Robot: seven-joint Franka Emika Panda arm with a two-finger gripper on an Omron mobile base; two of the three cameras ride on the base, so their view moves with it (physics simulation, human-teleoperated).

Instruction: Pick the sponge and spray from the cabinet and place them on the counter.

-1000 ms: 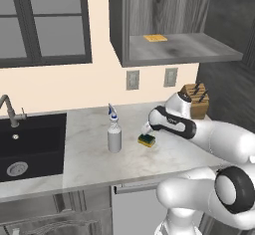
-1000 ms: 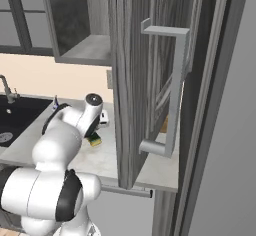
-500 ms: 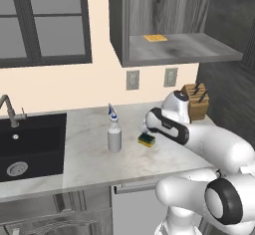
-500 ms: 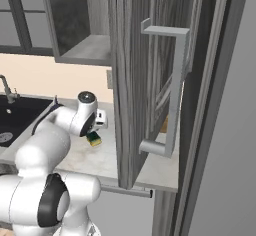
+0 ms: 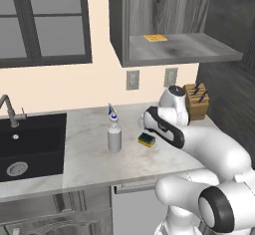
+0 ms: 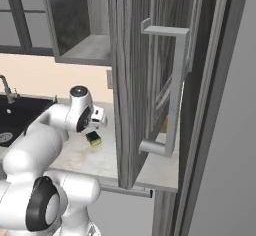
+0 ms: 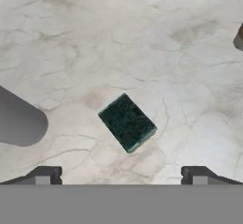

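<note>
The sponge (image 5: pixel 146 139), yellow with a dark green top, lies flat on the white marble counter (image 5: pixel 89 159). My gripper (image 5: pixel 148 128) hangs just above it, open, with nothing between its fingers. In the hand view the sponge (image 7: pixel 127 122) sits apart from the gripper (image 7: pixel 121 176), above the gap between the fingertips (image 7: pixel 45 175). The spray (image 5: pixel 114 132), a pale bottle with a white and blue trigger, stands upright on the counter left of the sponge. The dark wood-grain cabinet (image 5: pixel 174 55) hangs open above. From the right, the sponge (image 6: pixel 93 138) shows below the hand.
A thin yellow cloth (image 5: pixel 155 38) lies on the cabinet shelf. A knife block (image 5: pixel 195 101) stands at the wall right of my arm. The black sink (image 5: pixel 30 144) with its faucet (image 5: pixel 10 109) is at the left. The open cabinet door (image 6: pixel 145 80) juts out on the right.
My hand has risen slightly off the sponge and the arm has drawn back a little. The sponge and the spray stay where they were.
</note>
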